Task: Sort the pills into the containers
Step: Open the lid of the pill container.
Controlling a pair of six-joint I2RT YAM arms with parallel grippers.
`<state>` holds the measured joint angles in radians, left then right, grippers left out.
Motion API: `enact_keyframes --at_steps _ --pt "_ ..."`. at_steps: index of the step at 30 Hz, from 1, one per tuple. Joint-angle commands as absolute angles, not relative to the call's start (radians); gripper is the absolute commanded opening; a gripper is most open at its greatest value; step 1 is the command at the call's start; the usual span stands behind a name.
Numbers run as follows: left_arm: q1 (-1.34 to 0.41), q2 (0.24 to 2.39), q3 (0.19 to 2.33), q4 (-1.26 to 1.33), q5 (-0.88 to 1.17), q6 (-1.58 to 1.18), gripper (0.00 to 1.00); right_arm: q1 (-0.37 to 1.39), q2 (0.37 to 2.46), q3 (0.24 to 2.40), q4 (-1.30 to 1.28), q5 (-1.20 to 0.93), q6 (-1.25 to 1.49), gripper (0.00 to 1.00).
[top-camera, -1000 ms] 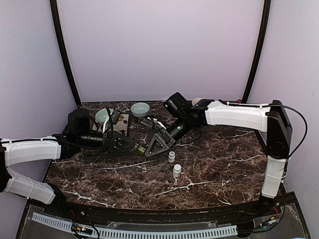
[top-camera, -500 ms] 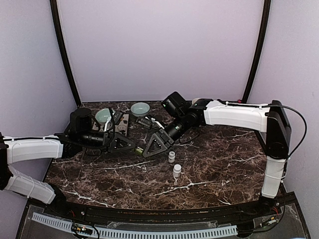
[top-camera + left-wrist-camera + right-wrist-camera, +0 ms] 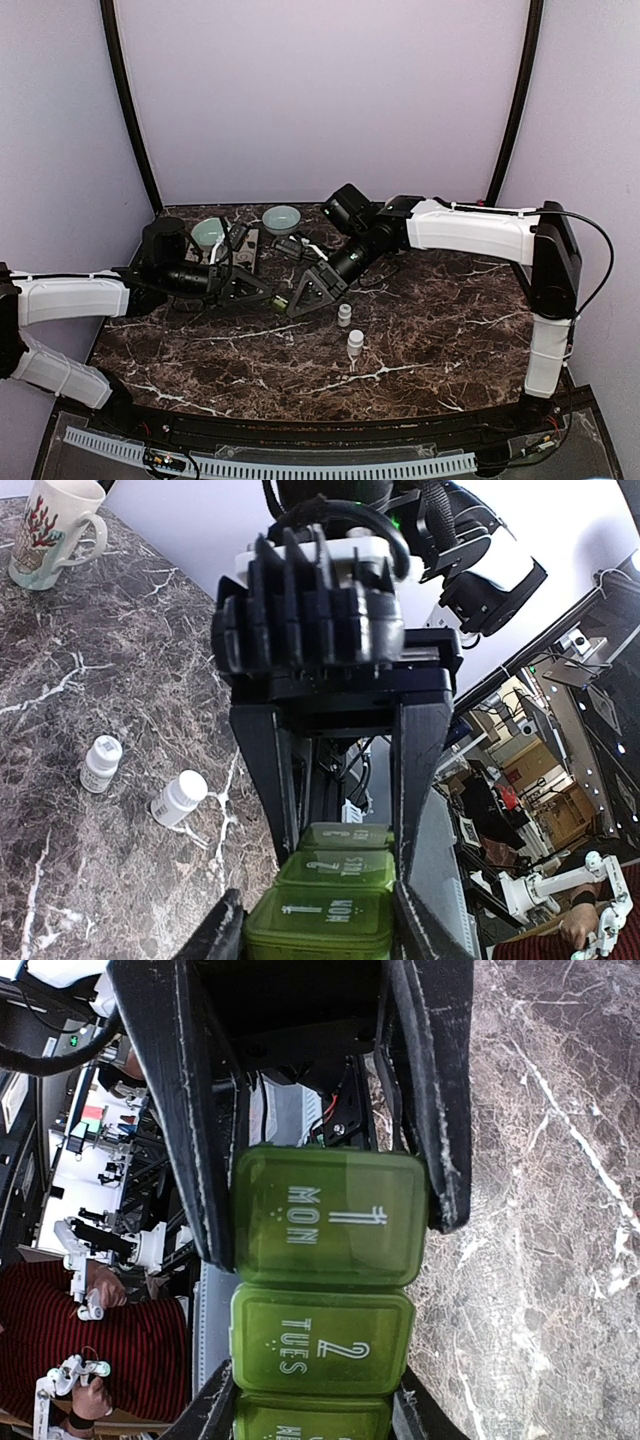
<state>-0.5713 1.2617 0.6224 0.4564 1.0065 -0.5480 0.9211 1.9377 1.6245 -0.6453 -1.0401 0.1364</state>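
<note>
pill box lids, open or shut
shut, those seen: the MON lid and TUES lid lie flat on the green pill box; the rest are mostly hidden

Two white bottles (image 3: 344, 316) (image 3: 355, 344) are standing centrally; two teal bowls (image 3: 209, 233) (image 3: 282, 218), eleven o'clock; one mug (image 3: 55, 530); one green pill box (image 3: 325, 1290).

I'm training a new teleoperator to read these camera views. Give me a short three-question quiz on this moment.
1. True or false: the left gripper and the right gripper both grip the green pill organizer.
2. Which lid does the left gripper clamp? A) MON lid B) TUES lid C) none
3. How many white pill bottles are on the marble table?
Key: 1 true. 2 A. 3 two.
</note>
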Motion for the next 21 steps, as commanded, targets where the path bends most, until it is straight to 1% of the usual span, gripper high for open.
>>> enact_keyframes --at_steps 1,10,19,21 --pt "-0.574 1.272 0.667 0.494 1.009 -0.591 0.33 0.958 1.950 1.681 -0.668 -0.954 0.073 0.30" --pt "-0.573 1.272 0.701 0.463 1.019 -0.617 0.33 0.984 1.946 1.696 -0.703 -0.784 0.032 0.29" --pt "-0.574 1.272 0.709 0.404 1.018 -0.606 0.33 0.986 1.929 1.691 -0.685 -0.712 0.039 0.28" --pt "-0.574 1.270 0.709 0.398 1.018 -0.601 0.30 0.986 1.928 1.689 -0.683 -0.712 0.042 0.29"
